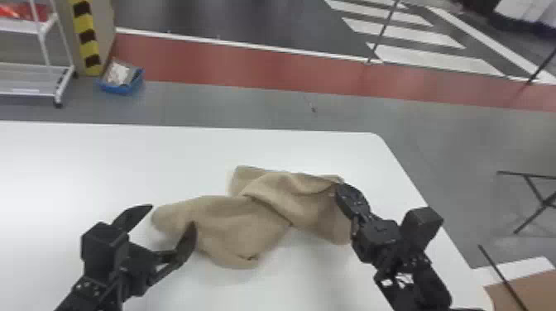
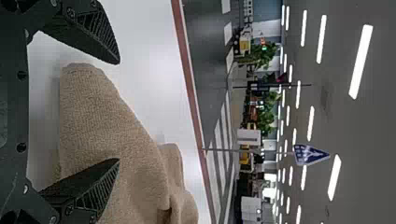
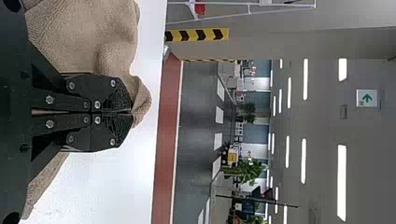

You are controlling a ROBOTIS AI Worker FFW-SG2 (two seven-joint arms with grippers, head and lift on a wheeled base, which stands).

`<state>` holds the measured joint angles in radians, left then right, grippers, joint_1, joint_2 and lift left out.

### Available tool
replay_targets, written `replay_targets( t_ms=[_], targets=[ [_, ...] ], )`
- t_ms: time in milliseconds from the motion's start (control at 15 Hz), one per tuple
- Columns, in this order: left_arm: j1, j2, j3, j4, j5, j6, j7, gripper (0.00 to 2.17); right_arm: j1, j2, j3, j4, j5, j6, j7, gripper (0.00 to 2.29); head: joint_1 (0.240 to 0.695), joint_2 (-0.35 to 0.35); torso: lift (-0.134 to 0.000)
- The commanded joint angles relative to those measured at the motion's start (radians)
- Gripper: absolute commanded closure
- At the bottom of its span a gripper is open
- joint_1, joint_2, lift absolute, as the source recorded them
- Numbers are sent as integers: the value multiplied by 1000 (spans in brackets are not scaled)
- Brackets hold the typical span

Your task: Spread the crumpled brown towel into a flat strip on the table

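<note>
Grey floor (image 1: 463, 149) with a red band (image 1: 248, 66) stretches beyond the left pincer (image 1: 172, 215) and right pincer (image 1: 342, 188). Beneath them is the white tabletop (image 1: 103, 165). Between them lies the brown towel (image 1: 236, 219), twisted, folds overlapping. The left pincer gapes at one end; the right clenches the towel's edge. Beyond the right pincer, a sign (image 3: 367, 98) bears a green arrow.
</note>
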<state>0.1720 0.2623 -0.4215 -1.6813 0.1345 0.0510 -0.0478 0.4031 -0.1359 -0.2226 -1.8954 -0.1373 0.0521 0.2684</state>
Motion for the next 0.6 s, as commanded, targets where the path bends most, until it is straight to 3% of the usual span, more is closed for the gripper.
replay_targets(
  t_ms=[0, 133, 200, 400, 533],
  targets=[
    [0, -3, 4, -2, 4, 28, -11, 194, -3, 1, 0, 12, 1, -13, 0, 1764, 695, -303, -124],
    [-8, -3, 4, -2, 4, 31, -9, 255, -4, 1, 0, 13, -1, -25, 0, 1764, 695, -305, -124],
    [-11, -5, 4, 0, 4, 37, -11, 491, -4, 1, 0, 13, -1, -25, 0, 1767, 695, -305, -124],
    [-11, -5, 6, -3, 0, 62, -17, 1612, -4, 2, -3, 16, -2, -34, 0, 1764, 695, -304, -124],
    [-9, 2, 12, -11, 0, 59, -49, 1720, -6, 1, -6, 16, -4, -34, 0, 1767, 695, -306, -124]
  ],
)
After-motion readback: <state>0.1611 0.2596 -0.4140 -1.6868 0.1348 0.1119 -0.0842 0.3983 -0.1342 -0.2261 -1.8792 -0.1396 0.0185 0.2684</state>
